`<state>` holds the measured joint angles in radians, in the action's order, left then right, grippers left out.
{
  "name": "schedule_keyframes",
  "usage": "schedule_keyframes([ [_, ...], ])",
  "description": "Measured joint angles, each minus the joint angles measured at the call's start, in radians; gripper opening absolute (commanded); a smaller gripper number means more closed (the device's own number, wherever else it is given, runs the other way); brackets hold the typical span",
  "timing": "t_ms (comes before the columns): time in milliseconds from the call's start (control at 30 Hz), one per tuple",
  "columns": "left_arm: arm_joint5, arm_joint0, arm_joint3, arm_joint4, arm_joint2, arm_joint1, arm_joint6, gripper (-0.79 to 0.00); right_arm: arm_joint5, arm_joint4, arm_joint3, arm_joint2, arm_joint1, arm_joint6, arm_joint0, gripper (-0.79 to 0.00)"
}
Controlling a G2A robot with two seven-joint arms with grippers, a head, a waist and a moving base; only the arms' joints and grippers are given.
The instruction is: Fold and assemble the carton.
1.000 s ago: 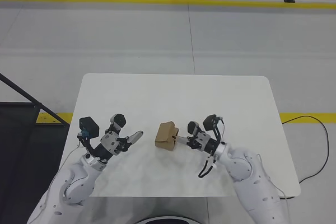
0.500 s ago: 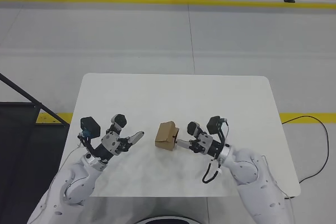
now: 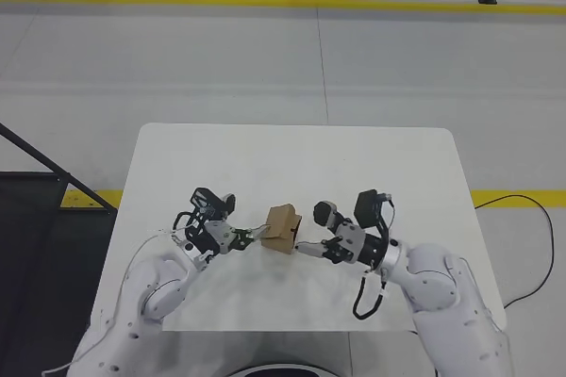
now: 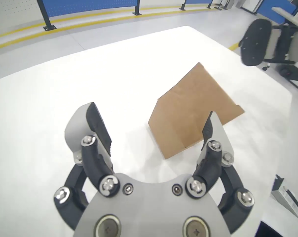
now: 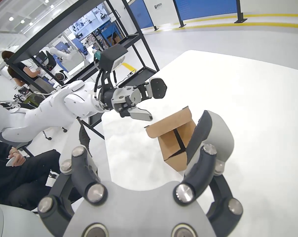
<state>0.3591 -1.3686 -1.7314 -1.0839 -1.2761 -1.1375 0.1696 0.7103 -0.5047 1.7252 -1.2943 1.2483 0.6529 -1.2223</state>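
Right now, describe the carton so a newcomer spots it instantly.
Start at the white rounded-corner table and look to the middle of its robot-side half. There, between the left gripper and right gripper, both with jaws open, sits a small brown cardboard carton, partly folded. It is the only brown object on the white top.

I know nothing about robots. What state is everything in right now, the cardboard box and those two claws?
carton: partly folded, resting on the table, one end open.
left gripper: open, empty, close beside the carton.
right gripper: open, empty, near the carton's open end.
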Motion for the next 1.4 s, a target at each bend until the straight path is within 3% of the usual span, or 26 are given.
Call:
schedule_keyframes([
  [233, -0.016, 0.054, 0.042, 0.006, 0.047, -0.011, 0.0, 0.0, -0.04, 0.014, -0.01, 0.044, -0.005, 0.072, 0.063, 0.0],
  [733, -0.015, 0.081, 0.076, 0.011, 0.061, -0.018, 0.008, 0.0, -0.14, 0.129, -0.103, 0.14, -0.009, 0.23, 0.183, 0.0],
  [1400, -0.022, 0.088, 0.089, -0.006, 0.083, -0.026, 0.007, 0.0, -0.14, 0.131, -0.154, 0.216, -0.016, 0.222, 0.22, 0.0],
])
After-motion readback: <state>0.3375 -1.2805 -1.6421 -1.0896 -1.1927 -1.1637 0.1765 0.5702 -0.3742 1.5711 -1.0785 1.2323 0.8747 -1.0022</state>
